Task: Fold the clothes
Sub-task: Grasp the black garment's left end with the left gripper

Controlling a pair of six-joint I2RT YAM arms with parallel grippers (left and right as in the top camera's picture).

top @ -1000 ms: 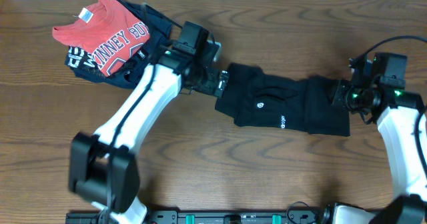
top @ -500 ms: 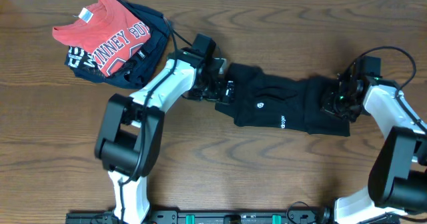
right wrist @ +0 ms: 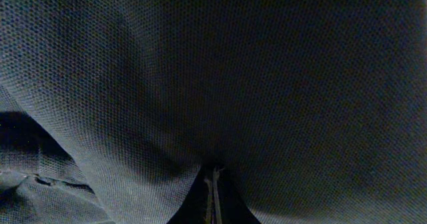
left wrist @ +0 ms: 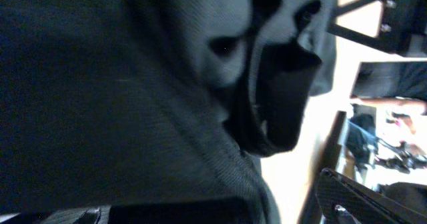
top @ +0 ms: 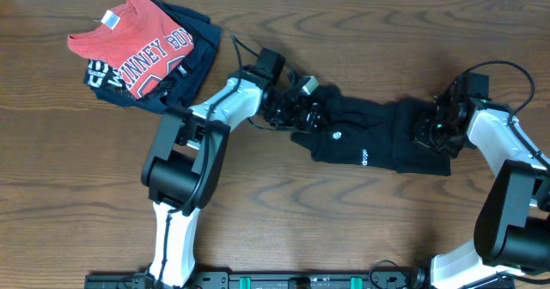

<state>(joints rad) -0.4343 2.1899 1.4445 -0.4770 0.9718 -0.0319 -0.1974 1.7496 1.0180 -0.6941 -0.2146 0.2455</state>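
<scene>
The clothes [top: 369, 138], a black T-shirt with a small white logo [top: 337, 136], lie as a long strip across the middle of the table. At the shirt's left end, my left gripper [top: 302, 110] is open and pushed into the bunched cloth. In the left wrist view the black fabric [left wrist: 100, 84] fills most of the picture and hides the fingertips. On the shirt's right end my right gripper [top: 427, 132] is shut on the cloth. The right wrist view shows its jaws pressed together [right wrist: 213, 184], with the fabric [right wrist: 267, 64] tenting up around them.
A red T-shirt with white lettering [top: 137, 44] lies on a navy garment [top: 185, 78] at the back left. Bare brown table [top: 284, 220] runs along the front. The right arm's cable [top: 503, 65] loops above its wrist.
My left gripper has slid right into the shirt's left end, bunching it and shortening the strip. My right gripper has come down and shut on the right end.
</scene>
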